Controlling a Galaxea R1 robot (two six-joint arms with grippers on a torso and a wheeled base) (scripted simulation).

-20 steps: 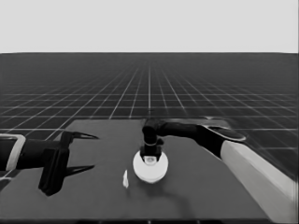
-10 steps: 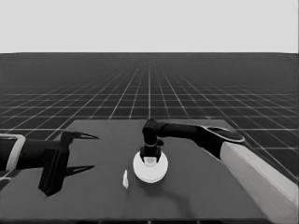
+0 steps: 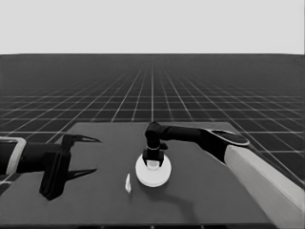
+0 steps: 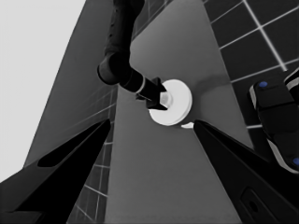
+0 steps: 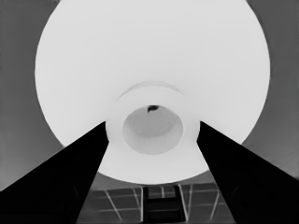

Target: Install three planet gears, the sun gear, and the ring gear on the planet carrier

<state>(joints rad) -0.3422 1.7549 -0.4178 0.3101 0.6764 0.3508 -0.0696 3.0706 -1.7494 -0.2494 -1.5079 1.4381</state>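
Note:
The larger round part (image 3: 152, 175), white with a raised hub (image 5: 152, 161), sits low at the middle of the table. My right gripper (image 3: 152, 163) comes down on it from above, and the right wrist view shows both fingers pressed against the hub's sides (image 5: 153, 123). The left wrist view shows the same grip from farther off (image 4: 159, 98). The smaller round part, the planet gears and the sun gear are hidden. My left gripper (image 3: 95, 155) waits open over the table's left end, holding nothing.
A thin white piece (image 3: 127, 183) stands just left of the larger round part, also seen in the left wrist view (image 4: 187, 125). Dark machinery with blue lights (image 4: 275, 126) lies past the table's edge. The right arm's pale forearm (image 3: 267, 181) crosses the table's right side.
The right gripper has stayed in about the same place, and so has the larger round part. The left arm has not moved.

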